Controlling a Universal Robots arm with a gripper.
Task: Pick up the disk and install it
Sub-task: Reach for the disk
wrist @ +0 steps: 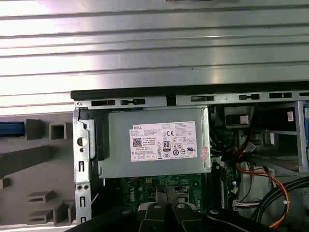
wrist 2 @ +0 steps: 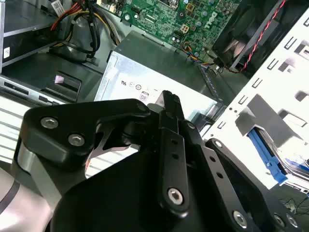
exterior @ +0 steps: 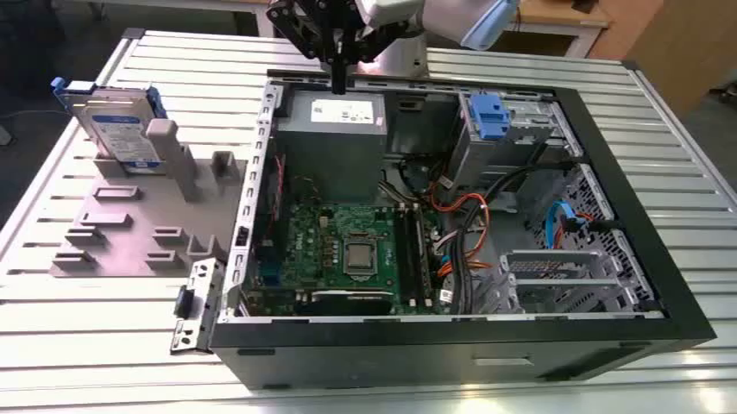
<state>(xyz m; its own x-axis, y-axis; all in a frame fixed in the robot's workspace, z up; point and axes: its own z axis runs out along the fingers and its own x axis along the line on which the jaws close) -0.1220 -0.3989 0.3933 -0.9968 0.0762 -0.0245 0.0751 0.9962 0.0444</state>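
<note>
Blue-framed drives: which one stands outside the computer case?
The disk standing upright in the grey holder, at the exterior view's left; the other carrier sits inside the case.

On the table (exterior: 92, 345), an open computer case (exterior: 437, 354) lies toward the exterior view's right edge. A holder (exterior: 127, 216) beside it, toward the left edge, carries the disk (exterior: 116, 129) upright at its far end. Inside the case: power supply (exterior: 334, 129) far left, motherboard (exterior: 345, 250) before it, second drive carrier (exterior: 488, 116) far right. The gripper (exterior: 338, 82) hangs over the power supply.
</note>
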